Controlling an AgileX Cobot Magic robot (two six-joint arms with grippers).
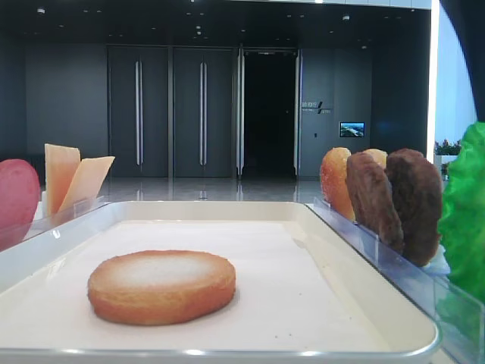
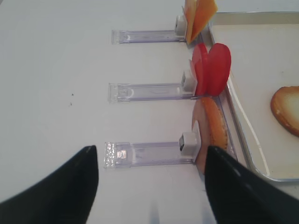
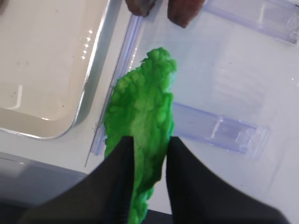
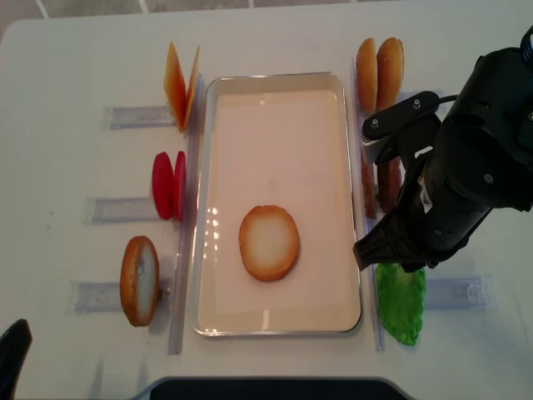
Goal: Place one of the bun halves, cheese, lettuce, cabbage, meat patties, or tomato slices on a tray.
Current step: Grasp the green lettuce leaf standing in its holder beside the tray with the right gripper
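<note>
While patties (image 4: 379,187) crowd behind, lettuce (image 3: 140,121) sits btwn end effector (image 3: 149,163) fingers.

The tray (image 4: 279,83) is cream-white with a raised rim; one bun half (image 4: 268,242) lies flat, pale face up, toward its 6 o'clock end. The lettuce (image 4: 400,302), bright green and frilly, stands on edge just outside the tray's 4 o'clock corner.
</note>
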